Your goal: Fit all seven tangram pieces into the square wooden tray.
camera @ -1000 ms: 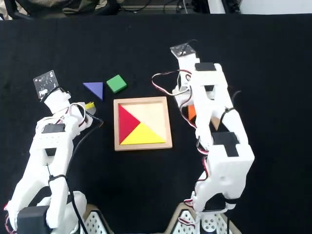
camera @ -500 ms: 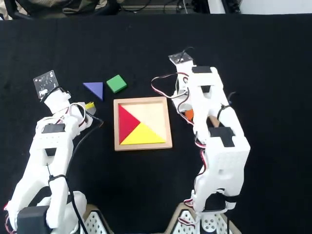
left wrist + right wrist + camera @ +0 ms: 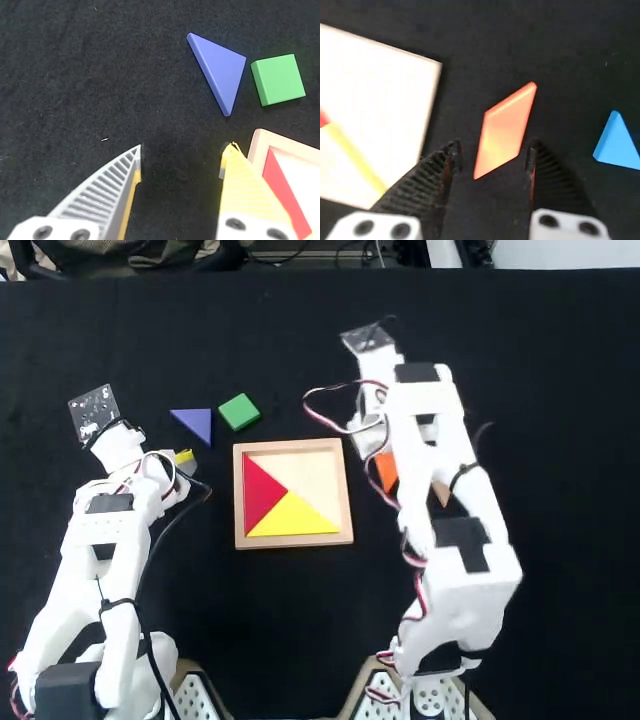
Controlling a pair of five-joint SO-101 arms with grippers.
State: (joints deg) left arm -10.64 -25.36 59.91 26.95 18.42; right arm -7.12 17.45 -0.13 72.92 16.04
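Tray (image 3: 292,444) holds two pieces: one red triangle (image 3: 258,490), one yellow triangle (image 3: 293,518).

Left arm (image 3: 100,530) on the left side of the table, stretched toward the far edge, wrist tipped down. The left gripper (image 3: 185,150) is spread wide, fingers well apart. Over on the right, the right arm (image 3: 440,490) reaches farther out, hunched over the right gripper (image 3: 492,147), which points down with its fingers parted too.

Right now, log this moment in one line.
right gripper open over orange piece | left gripper open | tray holds red triangle, yellow triangle
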